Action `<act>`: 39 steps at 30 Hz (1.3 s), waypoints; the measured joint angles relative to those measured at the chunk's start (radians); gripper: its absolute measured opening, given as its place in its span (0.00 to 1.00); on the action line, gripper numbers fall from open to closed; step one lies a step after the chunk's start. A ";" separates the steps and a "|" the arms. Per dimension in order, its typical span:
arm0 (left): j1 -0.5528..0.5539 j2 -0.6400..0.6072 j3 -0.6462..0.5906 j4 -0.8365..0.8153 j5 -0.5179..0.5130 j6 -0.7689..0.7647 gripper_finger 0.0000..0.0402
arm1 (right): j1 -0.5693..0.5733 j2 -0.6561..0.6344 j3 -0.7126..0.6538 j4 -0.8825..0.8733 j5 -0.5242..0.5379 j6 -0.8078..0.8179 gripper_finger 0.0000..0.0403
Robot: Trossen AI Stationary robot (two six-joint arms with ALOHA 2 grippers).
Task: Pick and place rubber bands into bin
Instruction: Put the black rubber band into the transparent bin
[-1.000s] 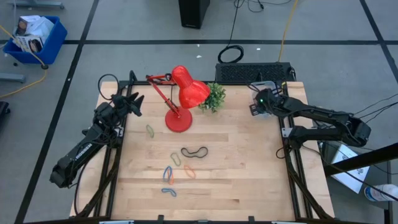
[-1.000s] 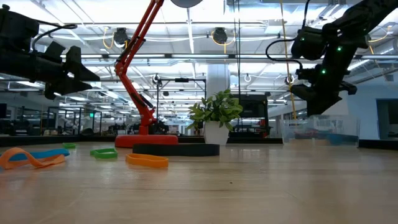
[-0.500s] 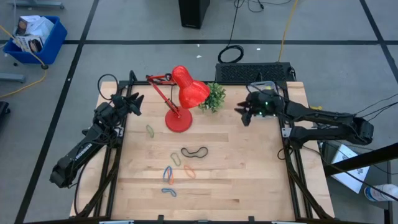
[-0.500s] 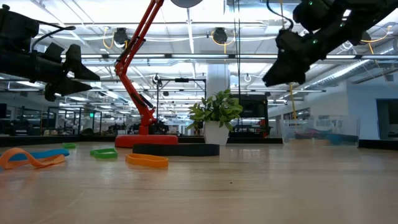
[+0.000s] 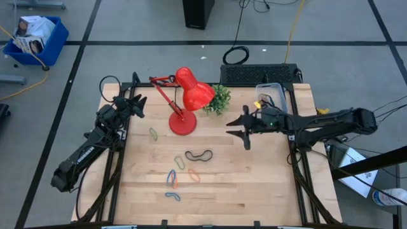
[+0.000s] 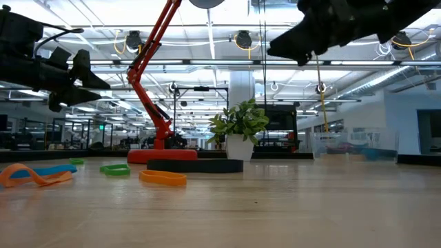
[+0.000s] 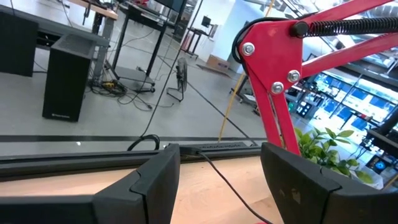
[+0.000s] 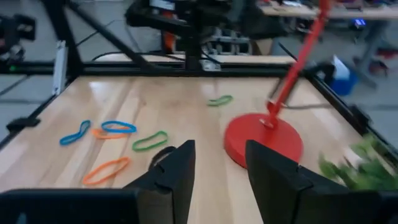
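Several rubber bands lie flat on the wooden table: a black one (image 5: 199, 154), green ones (image 5: 153, 133) (image 5: 180, 161), orange ones (image 5: 193, 174) and blue ones (image 5: 172, 196). The right wrist view shows them ahead: blue (image 8: 76, 132), green (image 8: 150, 140), orange (image 8: 106, 171). The clear bin (image 5: 270, 94) stands at the far right corner. My right gripper (image 5: 245, 127) hangs open above the table between bin and bands, pointing toward the left edge, nothing between its fingers (image 8: 177, 168). My left gripper (image 5: 137, 103) waits open at the far left.
A red desk lamp (image 5: 184, 102) stands at the far middle on its round base (image 8: 263, 138), with a small potted plant (image 5: 219, 98) beside it. A black cable crosses the far edge in the left wrist view. Bare wood lies near the front and right.
My right gripper has swung away from above the bin toward the table's middle and left, rising a little. It has tipped up from pointing down to nearly level and rolled. The bin, covered by the gripper before, now shows. The bands have not moved.
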 joint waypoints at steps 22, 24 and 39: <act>0.000 0.000 0.000 -0.001 0.000 0.003 0.57 | 0.054 0.575 0.160 0.075 0.073 -0.031 0.31; 0.000 0.000 0.000 -0.001 -0.001 0.003 0.57 | 0.057 0.605 0.203 0.013 0.073 -0.032 0.30; 0.000 0.000 0.000 -0.002 -0.001 0.030 0.57 | 0.066 0.702 0.268 -0.009 -0.028 -0.009 0.26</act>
